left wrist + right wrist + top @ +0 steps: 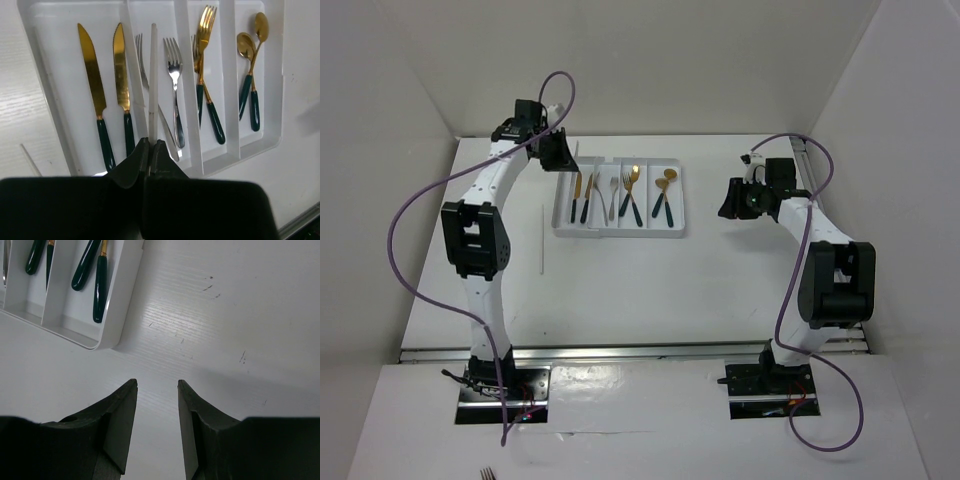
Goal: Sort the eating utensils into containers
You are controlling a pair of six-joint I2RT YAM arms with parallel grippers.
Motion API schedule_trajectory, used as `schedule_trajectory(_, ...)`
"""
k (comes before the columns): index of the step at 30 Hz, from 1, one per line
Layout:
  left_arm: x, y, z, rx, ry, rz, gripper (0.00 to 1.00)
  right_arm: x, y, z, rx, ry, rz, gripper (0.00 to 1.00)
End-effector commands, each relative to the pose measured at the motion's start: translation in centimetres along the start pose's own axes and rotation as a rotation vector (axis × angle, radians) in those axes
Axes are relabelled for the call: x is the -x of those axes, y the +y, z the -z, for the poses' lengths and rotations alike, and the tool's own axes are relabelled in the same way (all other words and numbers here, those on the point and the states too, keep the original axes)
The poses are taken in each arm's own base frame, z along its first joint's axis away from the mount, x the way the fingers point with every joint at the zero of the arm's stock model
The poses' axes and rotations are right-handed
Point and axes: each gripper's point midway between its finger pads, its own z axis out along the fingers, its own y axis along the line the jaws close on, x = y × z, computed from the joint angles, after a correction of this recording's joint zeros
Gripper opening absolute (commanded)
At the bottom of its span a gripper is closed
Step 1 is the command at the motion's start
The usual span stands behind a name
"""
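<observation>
Surface: white table [620,300] inside white walls; the white tray [620,233] is set toward the far edge, about midway across.
Left gripper [150,146]: closed on a slim pale utensil [153,85], seen edge-on; its kind cannot be told.
Held piece, position: raised over the tray's far-left part; in the wrist view it is lined up over the divider between the gold knives [92,65] and the silver forks [173,57].
Long axis: aligned with the compartments; no turn is judged to be needed.
Deciding relation: sideways offset only; the knife slot lies toward the tray's left end, the fork slot toward its right.
Right gripper [157,385]: jaws parted, nothing held, over bare table off the tray's near right corner.
Nearer arm: left.
Loose item: thin white strip [542,238] on the table left of the tray; not identified.
</observation>
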Motion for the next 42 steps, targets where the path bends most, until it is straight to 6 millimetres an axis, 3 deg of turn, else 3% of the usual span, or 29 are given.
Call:
schedule_trajectory(1,0.7,0.5,-2.2,-0.010,-0.005,-0.036,0.00,1.8,1.1,1.4,0.004,-0.066,0.048,0.46)
schedule_trajectory(8,0.2,3.2,-5.7,0.049,-0.001,-0.038,0.00,1.5,0.9,1.1,0.004,-0.056,0.043,0.46)
schedule_trajectory(16,0.4,4.8,-7.0,0.105,-0.024,-0.052,0.00,1.6,0.4,0.6,-0.006,-0.047,0.047,0.46)
schedule_trajectory(24,2.6,5.9,-7.0,0.149,-0.094,-0.074,0.00,1.6,0.4,0.1,0.004,-0.038,0.044,0.46)
schedule_trajectory(27,1.9,7.2,-7.9,0.161,-0.074,-0.069,0.00,1.6,0.4,0.1,0.004,-0.038,0.044,0.46)
schedule_trajectory(28,2.5,7.8,-7.5,0.175,-0.090,-0.065,0.00,1.6,0.4,0.1,0.004,-0.038,0.044,0.46)
schedule_trajectory(32,0.6,9.1,-8.4,0.210,-0.032,-0.065,0.00,1.6,0.3,0.1,0.003,-0.038,0.053,0.46)
schedule_trajectory(34,-0.9,9.6,-8.7,0.219,0.021,-0.071,0.11,1.6,0.3,0.1,0.003,-0.038,0.053,0.47)
schedule_trajectory(35,-1.1,9.7,-8.6,0.220,0.031,-0.077,0.26,1.5,0.3,0.0,0.003,-0.030,0.049,0.49)
schedule_trajectory(37,-2.3,9.9,-8.4,0.225,0.063,-0.067,0.40,1.3,0.2,-0.2,0.003,-0.022,0.045,0.53)
schedule_trajectory(39,-2.7,9.8,-7.7,0.235,0.067,-0.066,0.44,1.7,0.2,-0.1,0.003,-0.030,0.049,0.54)
schedule_trajectory(42,-1.7,7.8,-5.4,0.185,0.015,-0.072,0.46,1.8,0.1,-0.4,0.003,-0.028,0.048,0.56)
